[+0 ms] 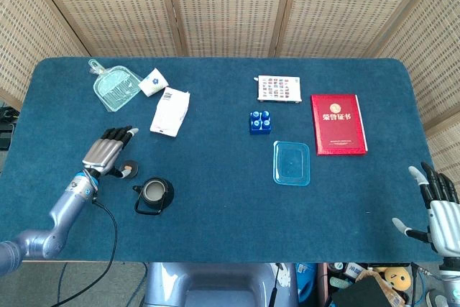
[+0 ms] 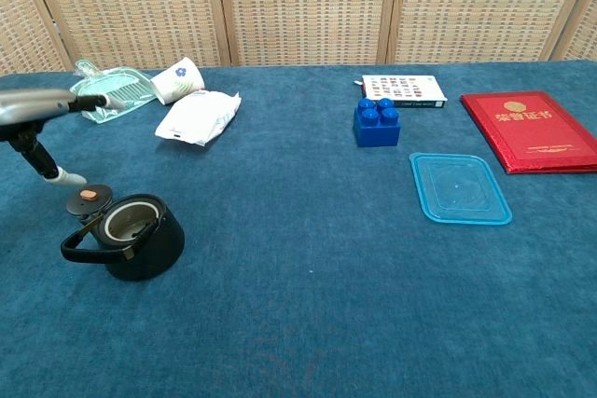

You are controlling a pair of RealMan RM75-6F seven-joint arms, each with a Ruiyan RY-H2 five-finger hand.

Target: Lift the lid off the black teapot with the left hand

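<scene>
The lid (image 2: 89, 199) lies flat on the cloth just beside the open teapot (image 2: 131, 235), on its far left side, near the table's (image 1: 215, 199) left front. The left hand (image 1: 106, 152) hovers over the lid with fingers spread, holding nothing. The right hand (image 1: 440, 206) hangs off the table's right front corner, fingers apart and empty. Bare cloth runs wide between teapot and blue tray (image 1: 291, 163); a white packet (image 1: 169, 111) lies farther back
</scene>
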